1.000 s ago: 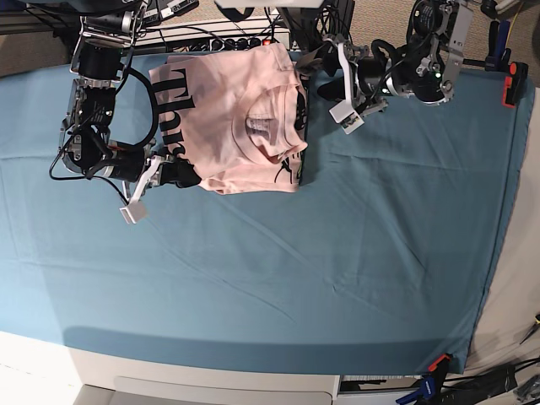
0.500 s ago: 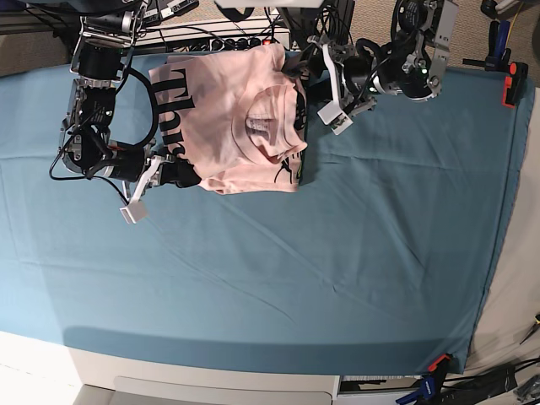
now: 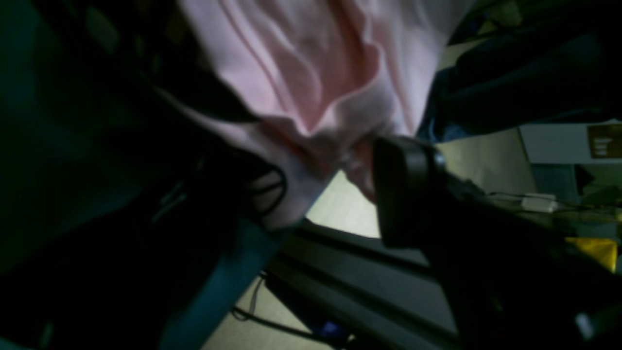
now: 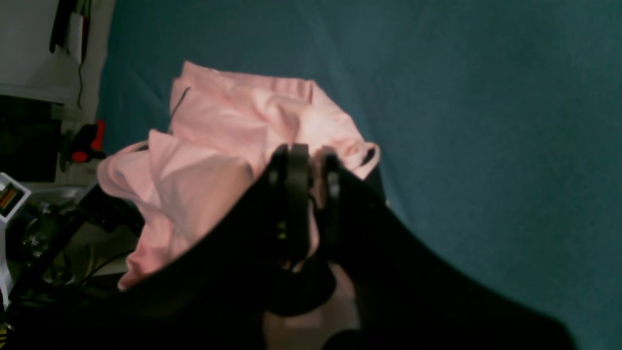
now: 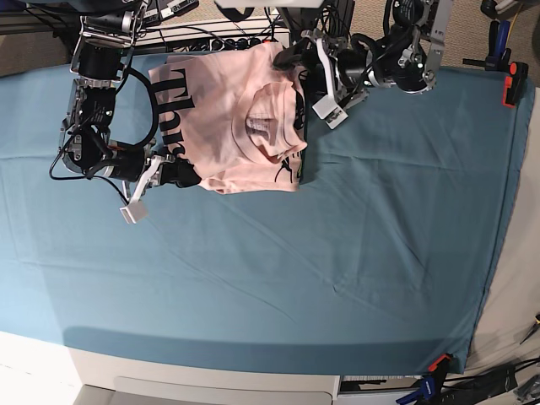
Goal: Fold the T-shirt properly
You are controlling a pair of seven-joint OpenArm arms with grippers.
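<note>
T-shirt (image 5: 232, 118) sits bunched at the far edge of the table, left of centre, on the teal table cloth (image 5: 354, 245); pale pink, black lettering showing on its left part, neck area rumpled near the middle. Partly folded, edges uneven, the far-right corner hanging over the table's far edge. Right gripper (image 5: 187, 175) is at the shirt's near-left corner, jaws clamped on the pink fabric; the right wrist view shows cloth pinched between the closed fingers (image 4: 296, 170). Left gripper (image 5: 295, 63) is at the shirt's far-right corner, jaws spread wide; the left wrist view shows one dark finger (image 3: 403, 189) on each side of the pink hem, nothing gripped. A white rigid part sticks out from the right gripper, above the cloth.
</note>
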